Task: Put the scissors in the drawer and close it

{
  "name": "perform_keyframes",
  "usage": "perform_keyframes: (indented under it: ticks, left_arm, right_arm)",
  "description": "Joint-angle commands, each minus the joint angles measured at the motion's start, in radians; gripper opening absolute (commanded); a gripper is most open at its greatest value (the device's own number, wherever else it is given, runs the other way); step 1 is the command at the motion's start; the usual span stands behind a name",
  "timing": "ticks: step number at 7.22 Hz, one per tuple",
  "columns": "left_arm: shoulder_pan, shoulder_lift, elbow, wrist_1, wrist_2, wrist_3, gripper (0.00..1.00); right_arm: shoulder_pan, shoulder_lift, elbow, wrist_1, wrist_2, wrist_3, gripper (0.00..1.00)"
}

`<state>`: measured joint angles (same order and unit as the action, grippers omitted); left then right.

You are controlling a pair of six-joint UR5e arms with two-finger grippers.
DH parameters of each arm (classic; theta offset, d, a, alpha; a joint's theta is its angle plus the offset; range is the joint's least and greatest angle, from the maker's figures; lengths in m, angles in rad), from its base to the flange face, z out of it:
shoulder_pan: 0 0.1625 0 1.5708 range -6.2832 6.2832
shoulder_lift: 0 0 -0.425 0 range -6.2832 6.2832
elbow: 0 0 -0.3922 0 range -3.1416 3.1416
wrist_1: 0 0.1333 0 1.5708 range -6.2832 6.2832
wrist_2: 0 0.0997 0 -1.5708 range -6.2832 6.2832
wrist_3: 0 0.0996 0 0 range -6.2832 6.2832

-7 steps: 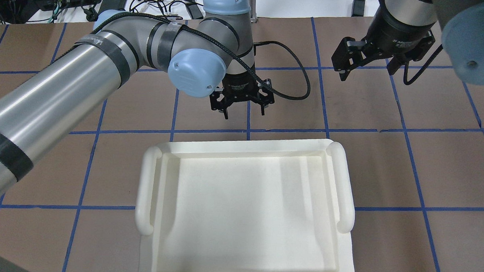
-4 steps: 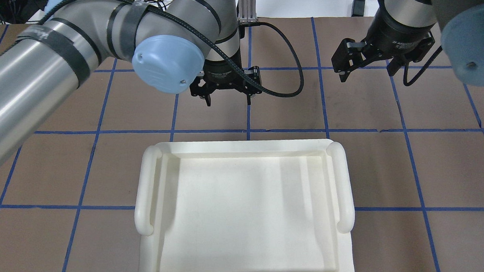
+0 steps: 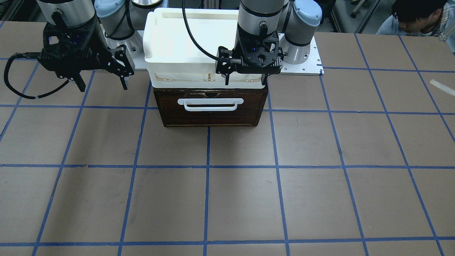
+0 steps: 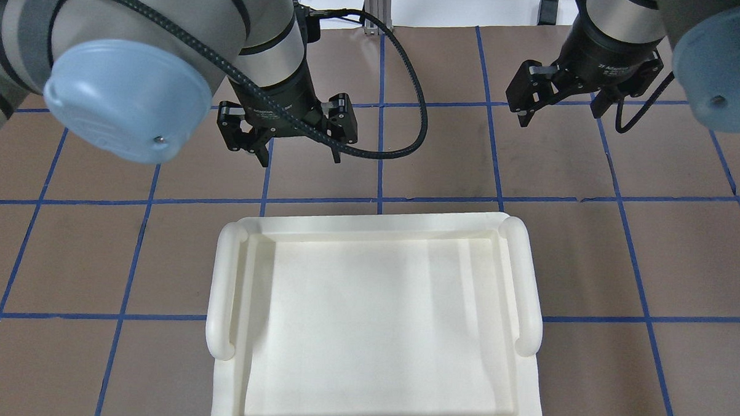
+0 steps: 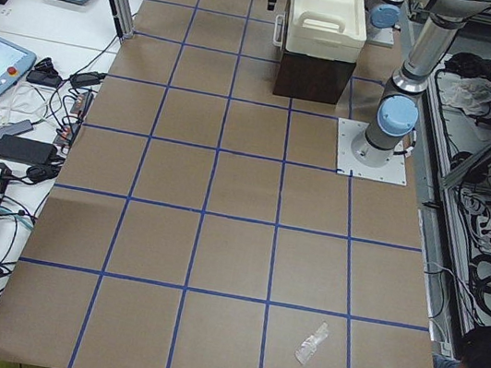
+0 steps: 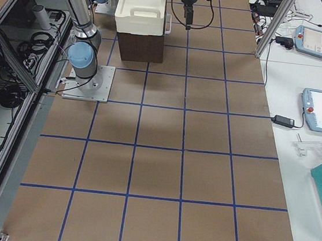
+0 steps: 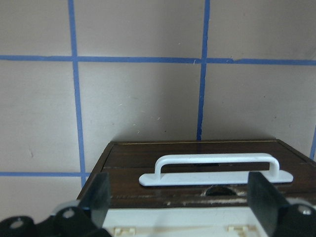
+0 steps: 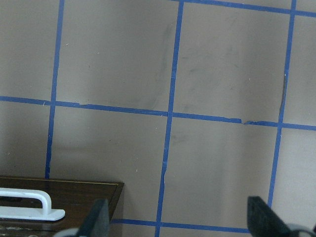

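Note:
The drawer (image 3: 209, 117) is shut: its dark brown front with the white bar handle (image 3: 209, 105) sits flush in the cabinet. It also shows in the left wrist view (image 7: 197, 150) and at the corner of the right wrist view (image 8: 74, 197). The scissors are out of view in every frame. My left gripper (image 3: 246, 82) is open and empty, above and just in front of the drawer's top edge, and shows overhead too (image 4: 300, 159). My right gripper (image 3: 103, 85) is open and empty, hovering beside the cabinet, apart from it (image 4: 561, 113).
A cream-white plastic tray (image 4: 530, 287) rests on top of the cabinet (image 3: 153, 42). A clear wrapper (image 5: 312, 342) lies far down the table on my left. An operator (image 3: 416, 16) sits at the table's corner. Blue tape lines grid the brown tabletop.
My left arm has swung to the left in the overhead view, and its gripper looks larger there. It stays open. The right arm has not moved.

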<state>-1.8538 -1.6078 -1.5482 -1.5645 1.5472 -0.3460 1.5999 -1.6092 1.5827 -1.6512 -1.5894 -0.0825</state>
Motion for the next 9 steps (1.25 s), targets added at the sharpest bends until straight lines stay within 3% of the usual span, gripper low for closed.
perform_keyframes:
  ticks: [1, 4, 9]
  left_arm:
    - [0.051, 0.058, -0.044, 0.008, 0.002, 0.09, 1.0]
    - [0.182, 0.124, -0.033, -0.051, -0.002, 0.134, 1.0]
    - [0.24, 0.103, -0.026, 0.049, -0.004, 0.229, 1.0]
  right_arm:
    - [0.0, 0.0, 0.0, -0.001, 0.003, 0.0, 1.0]
    - [0.0, 0.0, 0.0, -0.001, 0.006, -0.005, 1.0]
    - [0.0, 0.0, 0.0, -0.006, 0.008, -0.003, 1.0]
